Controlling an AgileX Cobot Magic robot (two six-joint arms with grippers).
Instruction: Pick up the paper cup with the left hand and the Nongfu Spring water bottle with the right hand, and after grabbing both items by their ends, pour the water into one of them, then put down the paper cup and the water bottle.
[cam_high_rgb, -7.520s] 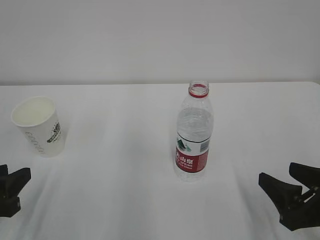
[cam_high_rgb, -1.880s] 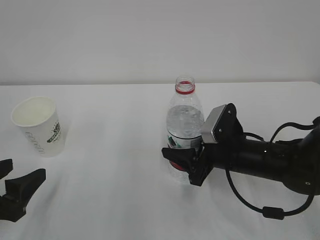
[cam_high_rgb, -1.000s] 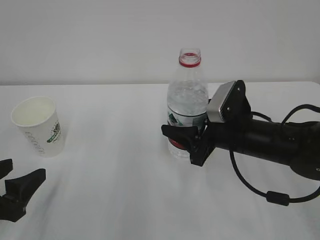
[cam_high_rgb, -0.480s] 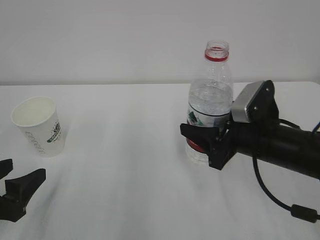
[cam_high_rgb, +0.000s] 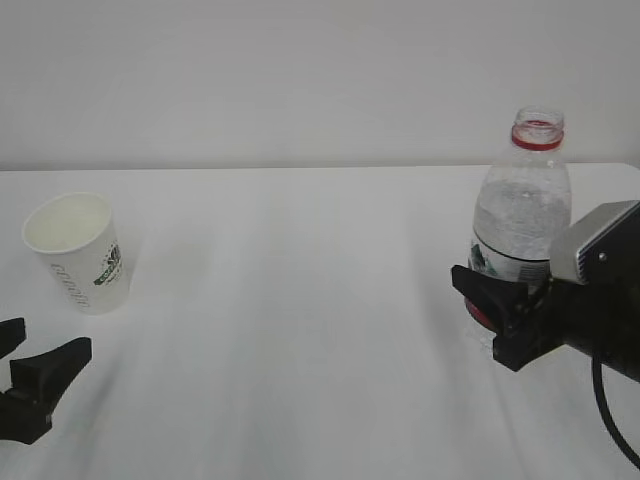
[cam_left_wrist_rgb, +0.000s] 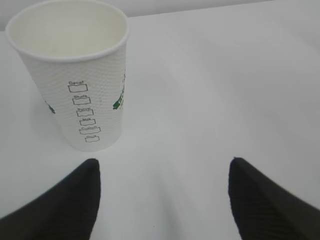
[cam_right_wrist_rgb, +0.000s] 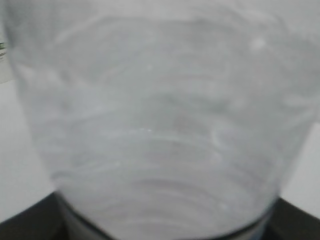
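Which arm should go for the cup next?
Left. The left gripper is open and faces the cup, which stands just ahead of its fingers and slightly off to one side. The right gripper is far across the table, shut on the bottle.

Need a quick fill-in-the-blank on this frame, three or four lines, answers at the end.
1. The right gripper is shut on the ______.
2. The paper cup stands ______ on the table.
3. The left gripper is ______, short of the paper cup.
4. The Nongfu Spring water bottle has no ______ on its neck.

Missing words: bottle; upright; open; cap
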